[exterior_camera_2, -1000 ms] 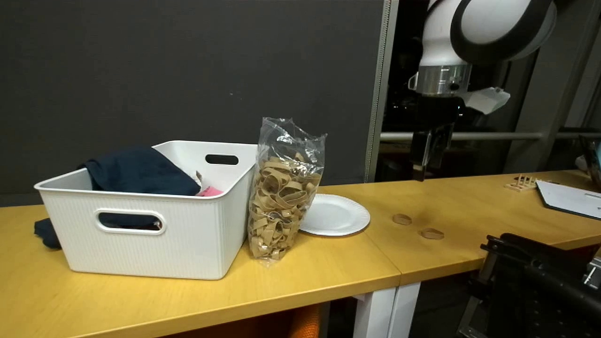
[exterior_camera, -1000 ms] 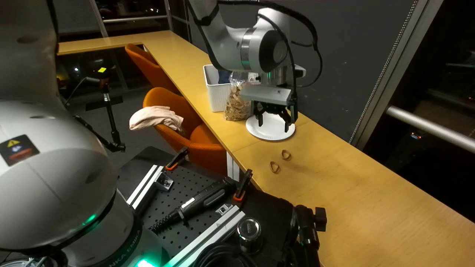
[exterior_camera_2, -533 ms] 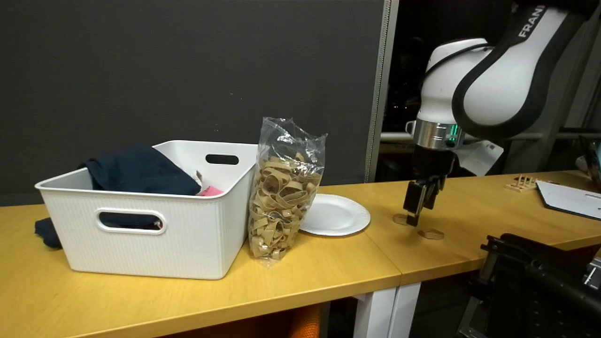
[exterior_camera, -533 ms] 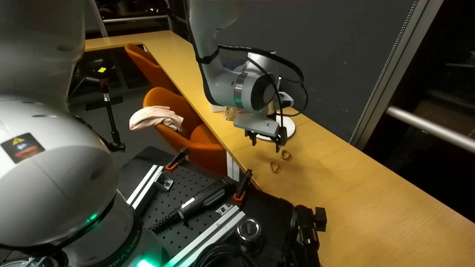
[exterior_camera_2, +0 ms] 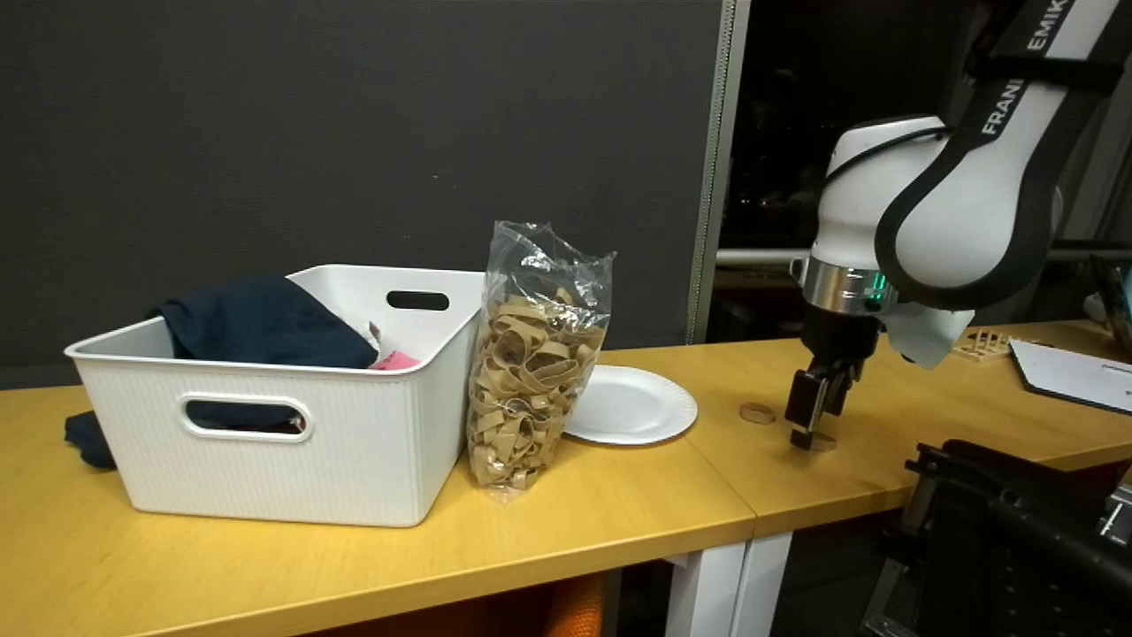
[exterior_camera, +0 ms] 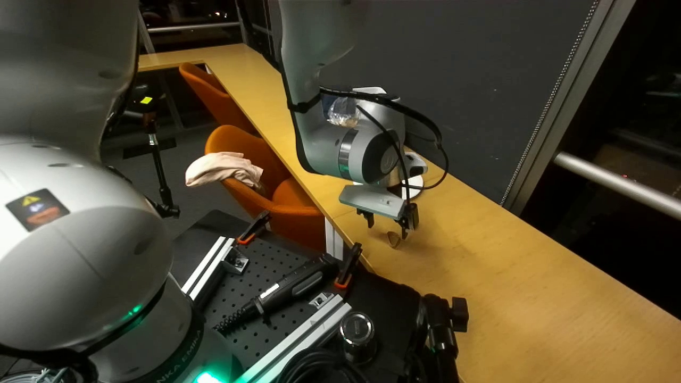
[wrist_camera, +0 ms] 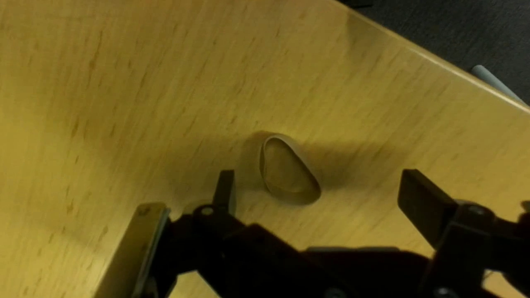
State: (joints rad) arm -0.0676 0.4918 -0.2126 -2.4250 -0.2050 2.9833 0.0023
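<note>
Wrist view: we see the gripper (wrist_camera: 317, 176) with its fingers (wrist_camera: 225, 190) spread wide, nothing pinched, and a near rubber band (wrist_camera: 294, 197), tan, standing on edge as an open loop on the wooden desk (wrist_camera: 124, 124) between them. Main change over the last second: the gripper has dropped from well above the desk and ended up low at this band, which looks unmoved. We read that as an approach, lined up but ungrasped. Relative to the gripper, the near rubber band sits within the gap, closer to the finger on the left of the wrist view, desk showing on both sides of it; no contact that we can see, and we can't tell whether the tips reach the desktop. In an exterior view we get a far rubber band (exterior_camera_2: 757, 413) left of the gripper and farther back, then a white paper plate (exterior_camera_2: 632, 407) farther left, a clear bag of rubber bands (exterior_camera_2: 535, 376) near its left edge, and a white plastic bin (exterior_camera_2: 274, 487) with navy cloth (exterior_camera_2: 265, 323) just beside the bag.
</note>
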